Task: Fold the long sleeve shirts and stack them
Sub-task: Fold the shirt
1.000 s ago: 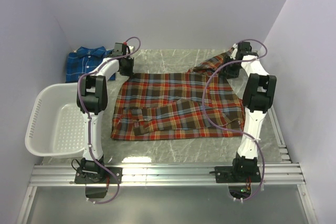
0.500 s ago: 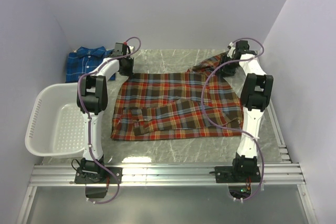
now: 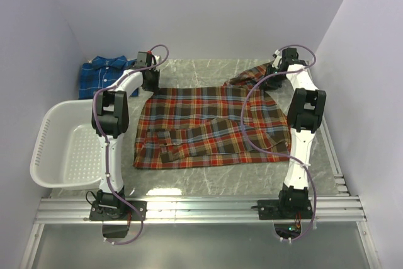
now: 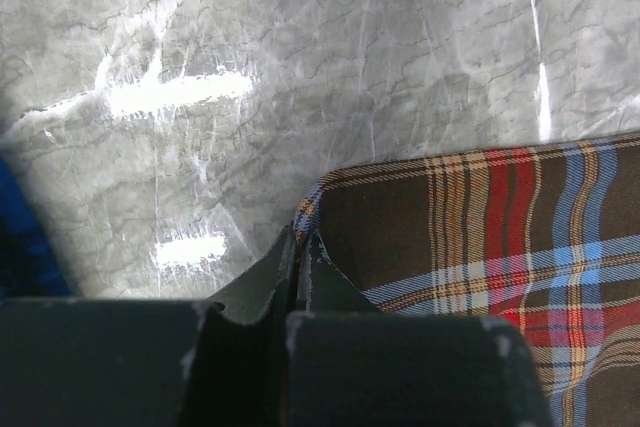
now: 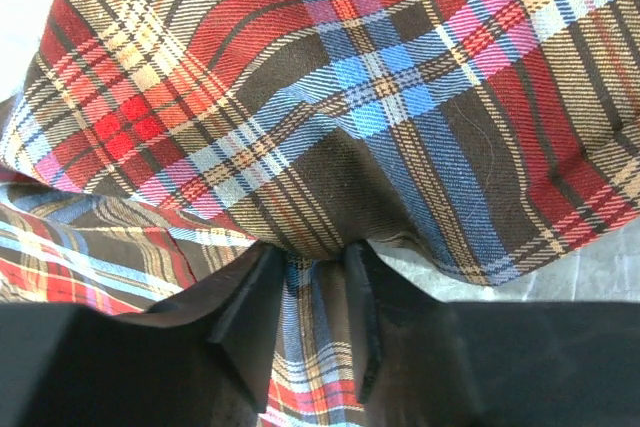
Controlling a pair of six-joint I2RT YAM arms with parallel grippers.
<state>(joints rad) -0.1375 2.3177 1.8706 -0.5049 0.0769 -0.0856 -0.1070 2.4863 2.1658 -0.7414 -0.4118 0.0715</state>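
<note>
The red-orange plaid long sleeve shirt (image 3: 208, 124) lies spread across the middle of the table, one sleeve folded over its front. My left gripper (image 3: 151, 81) is at its far left corner. In the left wrist view that gripper (image 4: 300, 239) is shut, pinching the edge of the shirt (image 4: 480, 227). My right gripper (image 3: 272, 74) is at the bunched far right part. Seen from the right wrist, the jaws of that gripper (image 5: 312, 252) close on a fold of the shirt (image 5: 330, 77), and cloth fills the gap. The blue plaid shirt (image 3: 101, 75) lies folded at the far left.
A white slotted basket (image 3: 47, 149) sits at the left edge of the table, beside the left arm. The walls stand close on the left, right and far sides. A metal rail (image 3: 201, 206) runs along the near edge.
The right gripper's jaws have narrowed onto the shirt's fold, and its wrist has shifted slightly left. The left gripper has kept its pinch and place.
</note>
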